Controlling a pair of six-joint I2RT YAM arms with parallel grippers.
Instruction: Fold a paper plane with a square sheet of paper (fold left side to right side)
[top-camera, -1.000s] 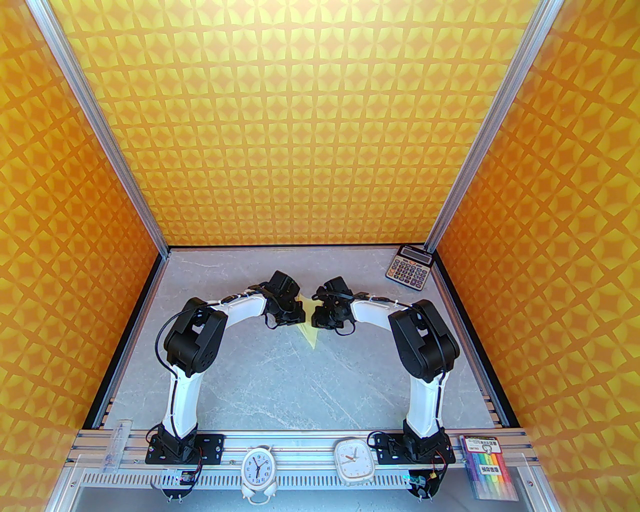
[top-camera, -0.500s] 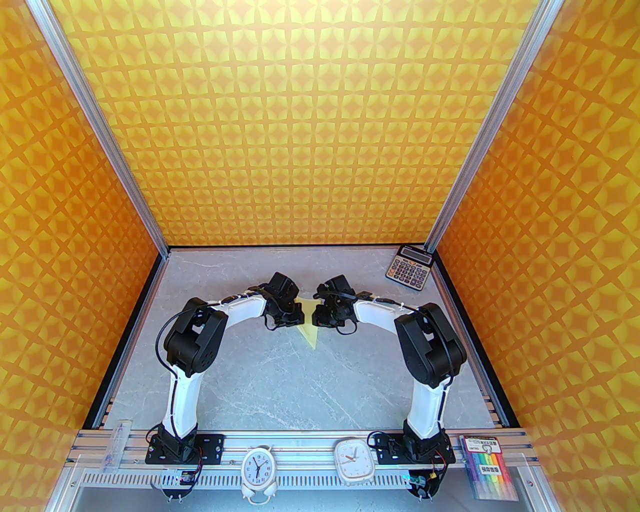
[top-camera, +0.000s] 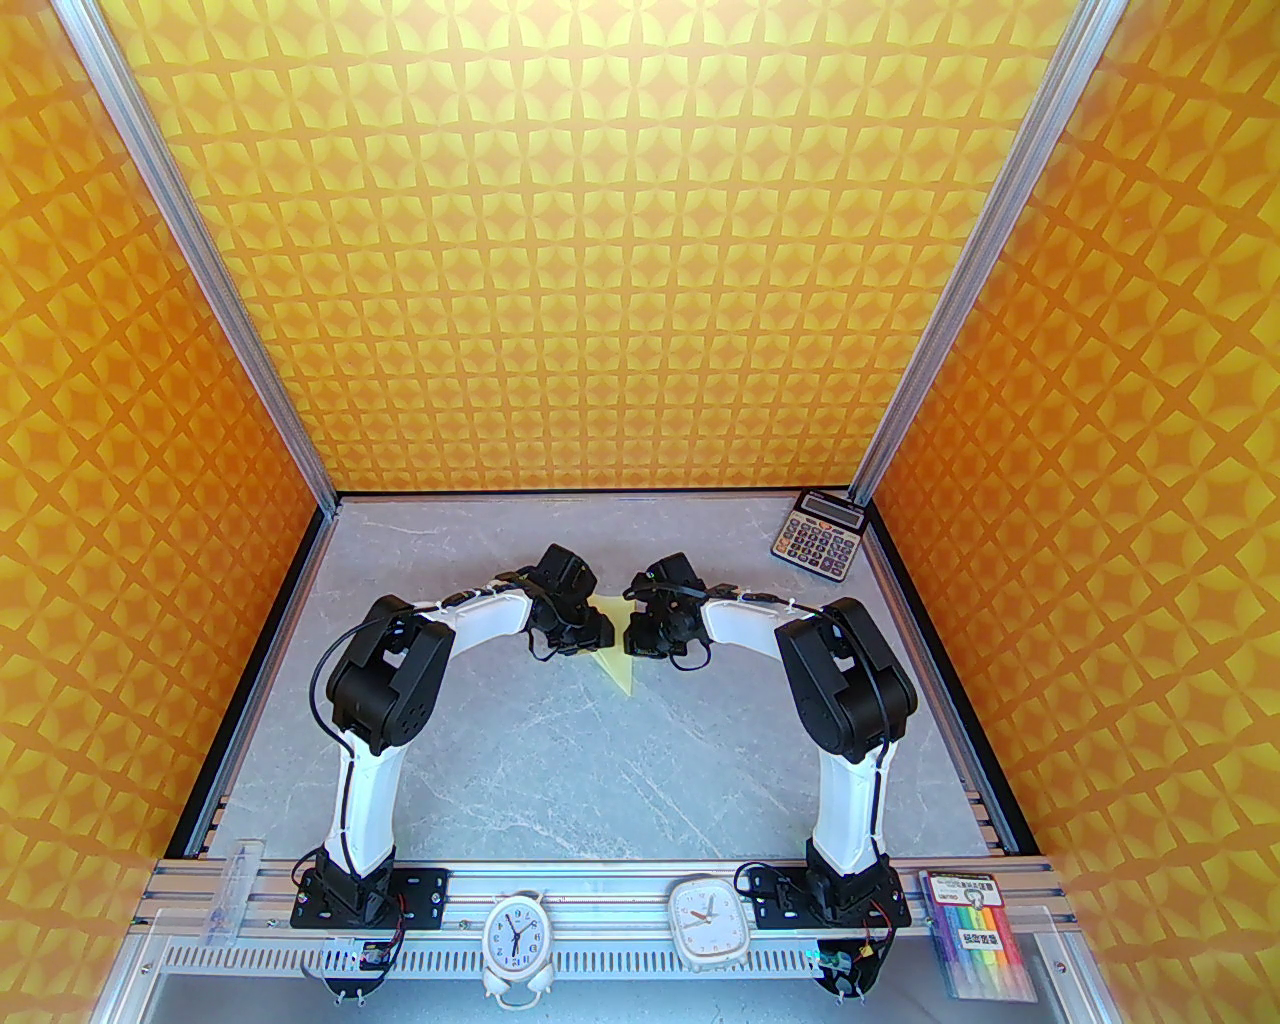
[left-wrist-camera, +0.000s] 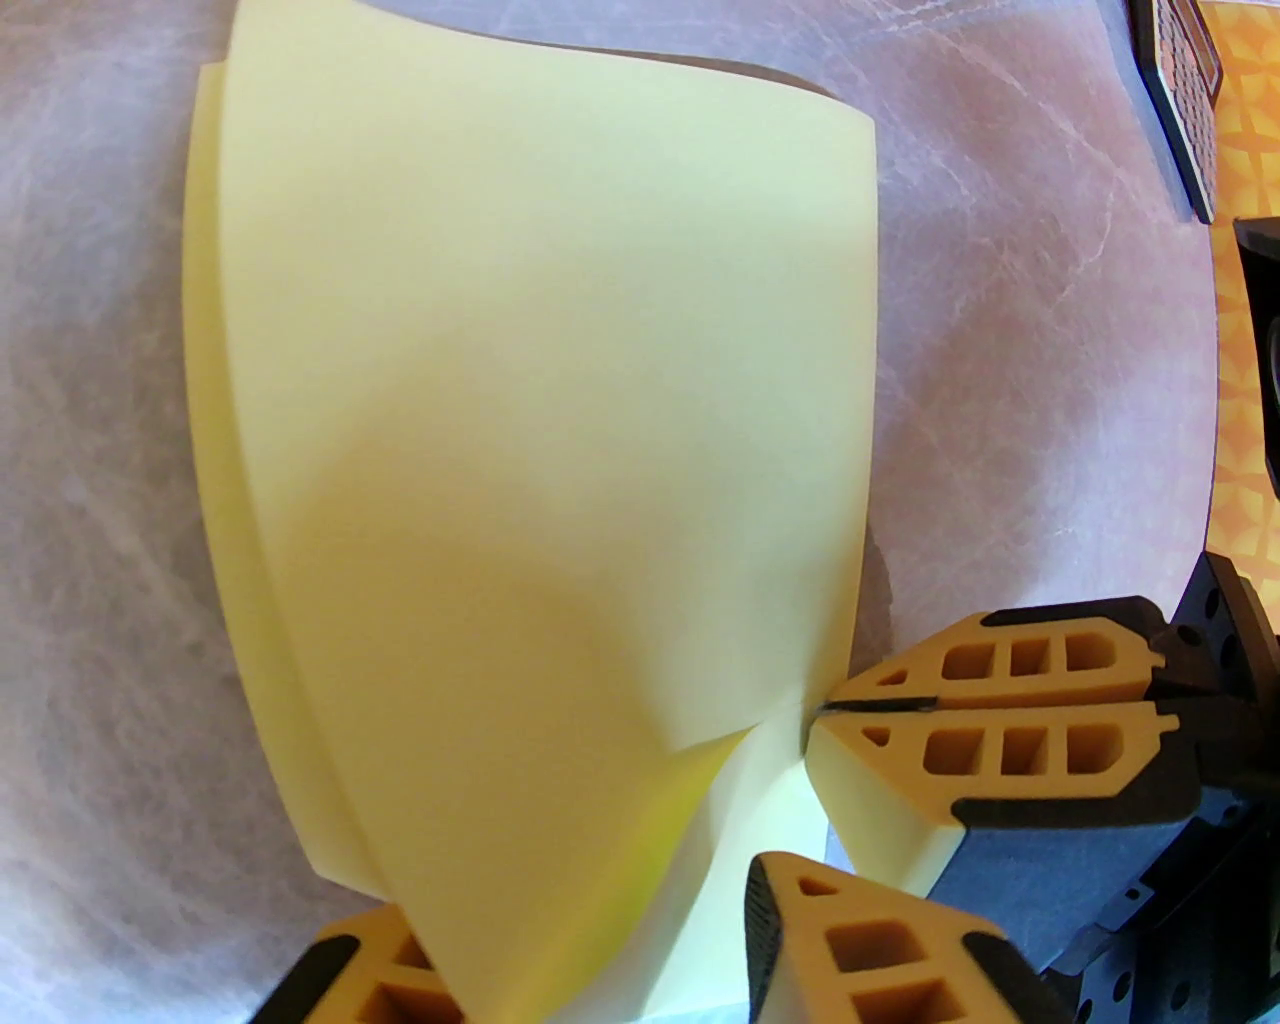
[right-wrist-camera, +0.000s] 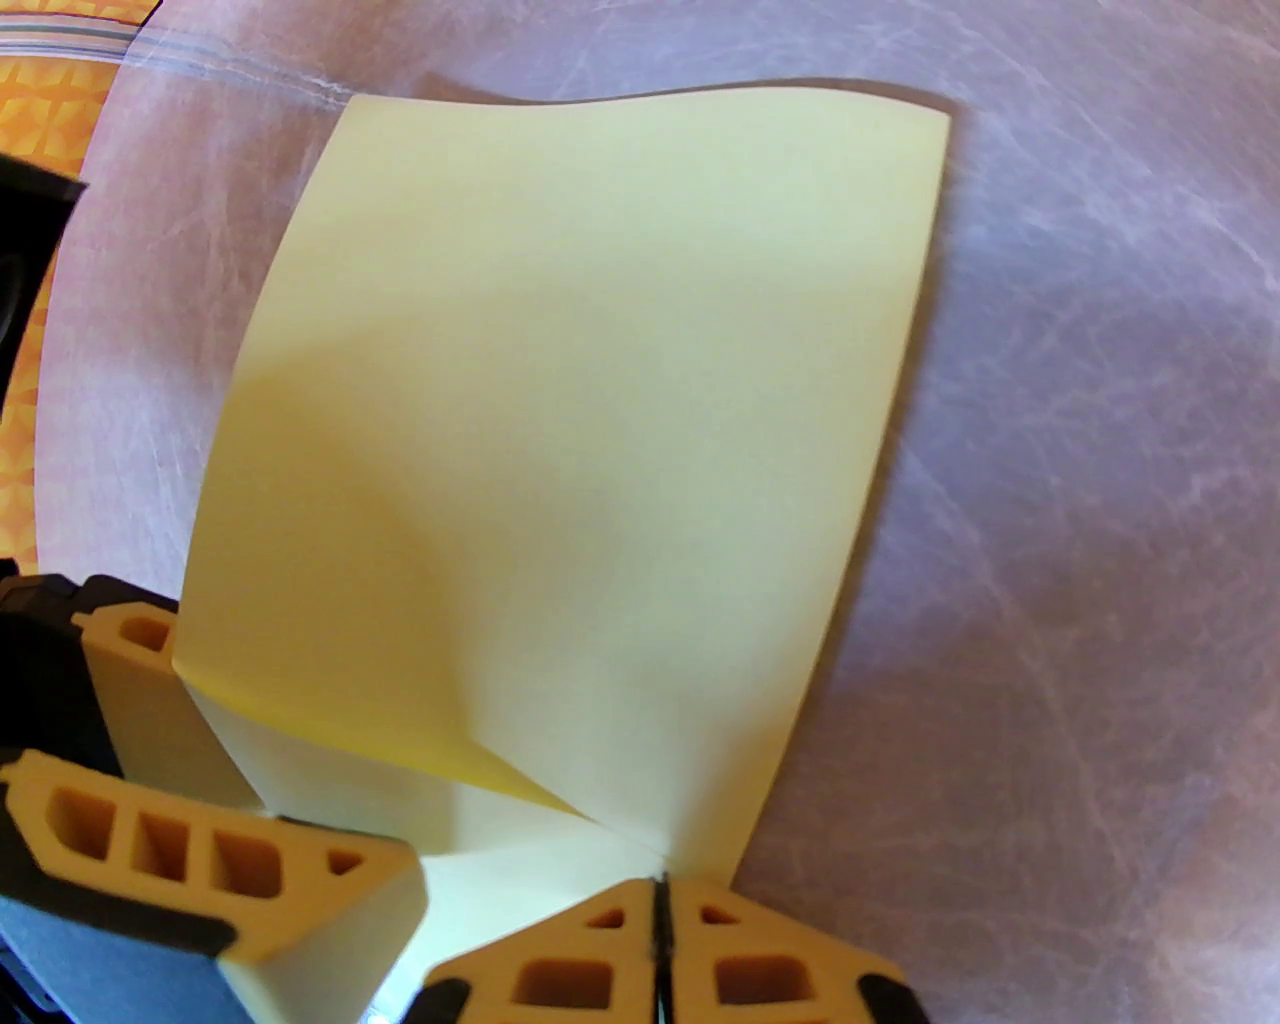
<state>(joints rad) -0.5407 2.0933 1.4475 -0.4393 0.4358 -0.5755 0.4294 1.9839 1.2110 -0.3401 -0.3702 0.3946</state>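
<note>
My right jaws are pressed together on one corner of the square sheet of paper (right-wrist-camera: 560, 430). It bows up off the bench (top-camera: 560, 760) mid-way between both arms, long axis running near to far. My left jaws stand spread, with the sheet loose between them. From above, the wrists hide most of it, so I can't judge edge alignment.

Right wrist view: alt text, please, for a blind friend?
The right gripper, shut, pinches the near corner of a yellow sheet of paper, folded over, bowing above a grey table. The left gripper stands open beside it.
</note>
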